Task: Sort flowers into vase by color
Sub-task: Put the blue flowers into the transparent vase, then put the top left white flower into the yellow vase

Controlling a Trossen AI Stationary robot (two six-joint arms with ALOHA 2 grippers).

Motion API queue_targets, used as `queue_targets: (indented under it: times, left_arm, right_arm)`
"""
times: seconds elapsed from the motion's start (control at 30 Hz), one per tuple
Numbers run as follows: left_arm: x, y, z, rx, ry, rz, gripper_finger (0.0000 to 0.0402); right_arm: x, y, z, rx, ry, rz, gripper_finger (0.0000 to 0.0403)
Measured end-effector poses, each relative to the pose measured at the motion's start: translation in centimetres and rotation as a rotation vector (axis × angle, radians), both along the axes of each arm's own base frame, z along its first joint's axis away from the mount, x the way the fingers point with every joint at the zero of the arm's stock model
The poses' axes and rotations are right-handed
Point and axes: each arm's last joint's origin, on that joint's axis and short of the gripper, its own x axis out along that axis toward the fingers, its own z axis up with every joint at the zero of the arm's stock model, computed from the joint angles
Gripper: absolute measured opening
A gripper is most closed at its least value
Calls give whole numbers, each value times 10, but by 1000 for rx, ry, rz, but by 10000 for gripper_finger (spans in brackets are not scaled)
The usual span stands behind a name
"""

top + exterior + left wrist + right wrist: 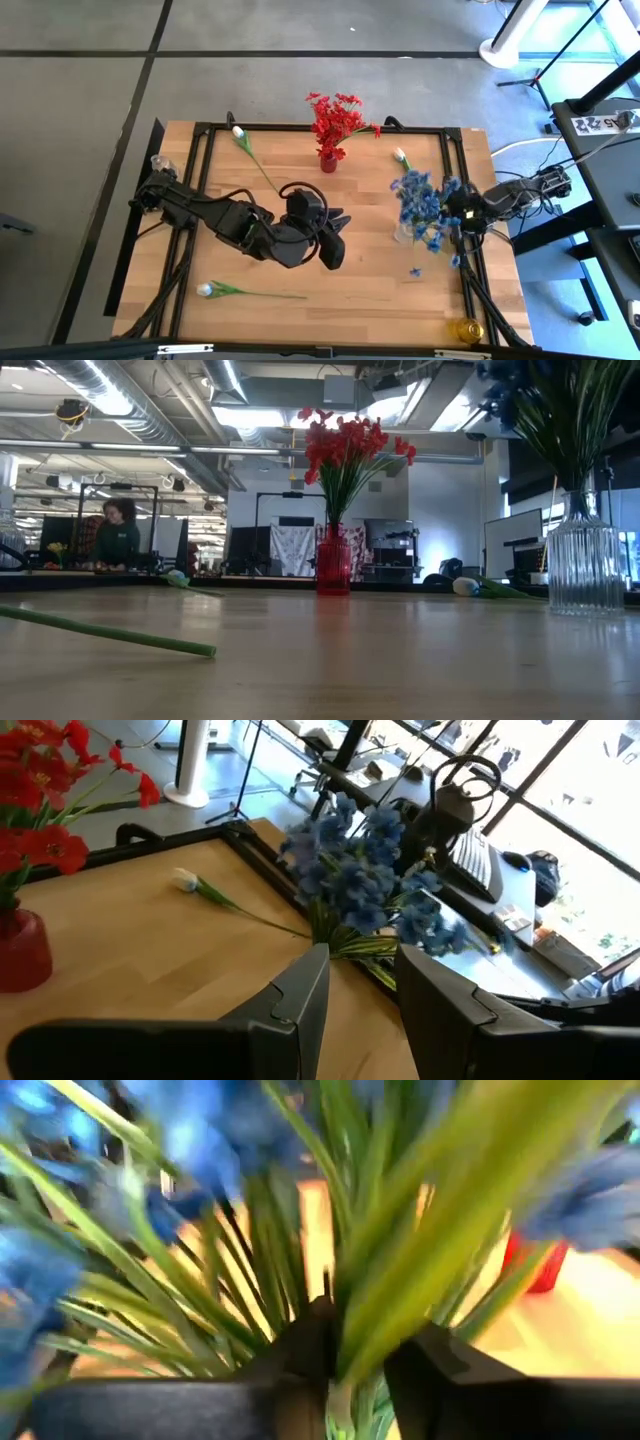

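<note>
Blue flowers stand in a clear ribbed vase at the table's right. My right gripper is in among them, its fingers a little apart with a green stem running up between them. Red flowers fill a red vase at the far middle. Three white flowers lie flat on the table: one far left, one far right, one near left. My left gripper hangs open with nothing in it above the table's middle. My right gripper has one green stem of the blue bunch between its two fingers, which come in about level from the table's right. Whether the fingers touch the stem, I cannot tell. The stem rises upright among the other stems above the vase.
A blue blossom of the bunch hangs out over the table near the clear vase. A yellow thing sits at the near right corner. A black frame runs around the tabletop. A person sits far behind the table.
</note>
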Motion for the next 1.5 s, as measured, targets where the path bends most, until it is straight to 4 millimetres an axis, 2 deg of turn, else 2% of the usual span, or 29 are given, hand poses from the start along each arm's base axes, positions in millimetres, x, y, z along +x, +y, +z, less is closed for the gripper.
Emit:
queue_targets:
  times: [0.2, 0.3, 0.43, 0.6, 0.73, 0.87, 1.07, 1.27, 1.4, 1.5]
  left_arm:
    - [-6, 2, -11, -64, 78, 17, 112]
    - [-10, 5, -18, -124, 128, 40, 112]
    - [-16, 14, -27, -182, 207, 101, 112]
    - [-17, 35, -37, -254, 310, 161, 112]
    - [-13, 56, -60, -272, 426, 204, 123]
    - [-11, 77, -95, -316, 558, 252, 157]
    - [-15, 120, -147, -411, 654, 459, 209]
    - [-36, 179, -185, -476, 741, 689, 219]
    - [-67, 224, -201, -501, 819, 779, 214]
    - [-101, 259, -205, -536, 752, 851, 211]
  right_arm:
    - [14, 7, -8, 0, 125, 4, 125]
    - [18, 9, -4, -14, 151, 5, 145]
    - [18, 9, 12, -27, 173, 3, 178]
    - [13, 7, 35, 8, 203, -16, 229]
    - [5, 3, 52, 30, 238, -9, 267]
    - [-8, -2, 72, 62, 264, -18, 291]
    - [-32, -14, 99, 153, 294, -54, 298]
    - [-54, -25, 123, 236, 264, -99, 298]
    - [-65, -30, 139, 260, 205, -105, 298]
    - [-69, -32, 145, 294, 182, -107, 298]
